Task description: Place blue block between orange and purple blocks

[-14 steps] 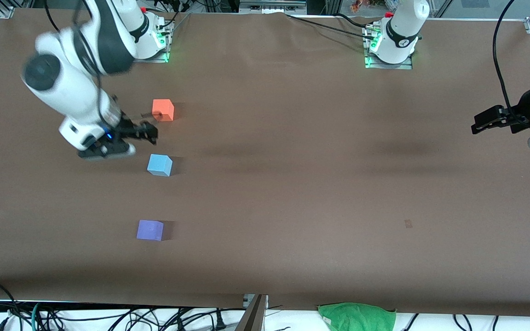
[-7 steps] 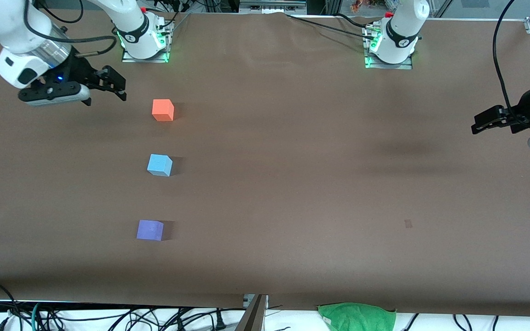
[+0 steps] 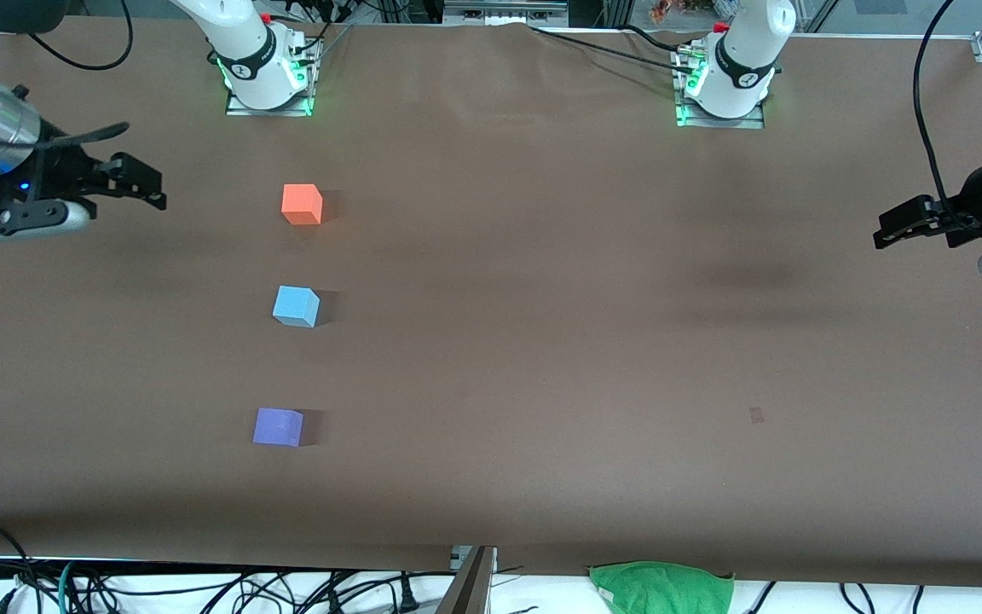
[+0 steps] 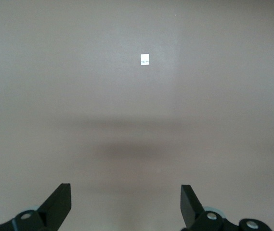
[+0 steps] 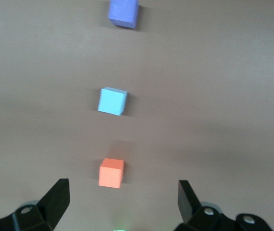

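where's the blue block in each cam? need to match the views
Front view: blue block sits on the table toward the right arm's end, between the orange block, farther from the camera, and the purple block, nearer to it.
Left wrist view: not in it; only bare table and a small white tag.
Right wrist view: blue block near the middle of the picture.
Shared landmark: the orange block, seen in the front and right wrist views.

On the brown table, three cubes stand in a line near the right arm's end: orange block, blue block, purple block, each well apart with passable gaps between. The right gripper hangs over that end's edge, the left gripper over the other; the middle is bare.
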`<state>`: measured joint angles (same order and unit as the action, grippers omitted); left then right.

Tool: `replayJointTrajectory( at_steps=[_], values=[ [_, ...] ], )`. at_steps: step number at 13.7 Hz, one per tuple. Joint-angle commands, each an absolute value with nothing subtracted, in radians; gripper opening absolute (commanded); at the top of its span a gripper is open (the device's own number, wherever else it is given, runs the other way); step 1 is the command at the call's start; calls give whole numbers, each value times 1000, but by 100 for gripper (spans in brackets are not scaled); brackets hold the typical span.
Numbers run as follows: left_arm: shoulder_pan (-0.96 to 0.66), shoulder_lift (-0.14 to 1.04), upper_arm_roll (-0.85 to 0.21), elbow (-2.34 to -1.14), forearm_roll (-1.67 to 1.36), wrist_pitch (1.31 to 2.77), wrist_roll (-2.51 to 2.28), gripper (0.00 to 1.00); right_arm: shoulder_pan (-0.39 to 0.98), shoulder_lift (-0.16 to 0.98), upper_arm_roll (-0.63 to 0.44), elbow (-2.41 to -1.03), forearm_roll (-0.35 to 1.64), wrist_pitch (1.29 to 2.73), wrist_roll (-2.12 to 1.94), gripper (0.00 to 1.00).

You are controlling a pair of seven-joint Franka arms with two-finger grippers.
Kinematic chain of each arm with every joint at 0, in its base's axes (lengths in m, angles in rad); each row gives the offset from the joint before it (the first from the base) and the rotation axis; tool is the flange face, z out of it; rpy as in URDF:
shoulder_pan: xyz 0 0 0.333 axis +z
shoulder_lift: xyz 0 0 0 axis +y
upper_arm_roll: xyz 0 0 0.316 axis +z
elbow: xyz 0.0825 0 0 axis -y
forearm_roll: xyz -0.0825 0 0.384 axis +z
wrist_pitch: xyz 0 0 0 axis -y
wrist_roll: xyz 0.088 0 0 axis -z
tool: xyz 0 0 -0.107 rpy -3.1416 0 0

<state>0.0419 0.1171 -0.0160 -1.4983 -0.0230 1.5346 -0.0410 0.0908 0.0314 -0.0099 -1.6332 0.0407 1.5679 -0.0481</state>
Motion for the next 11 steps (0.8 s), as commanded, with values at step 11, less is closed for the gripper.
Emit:
replayJointTrajectory(
  at_steps=[11],
  values=[
    [43, 132, -11, -1466, -51, 1519, -20, 100, 71, 34, 20, -1583, -2, 1509, -60, 99]
  ],
)
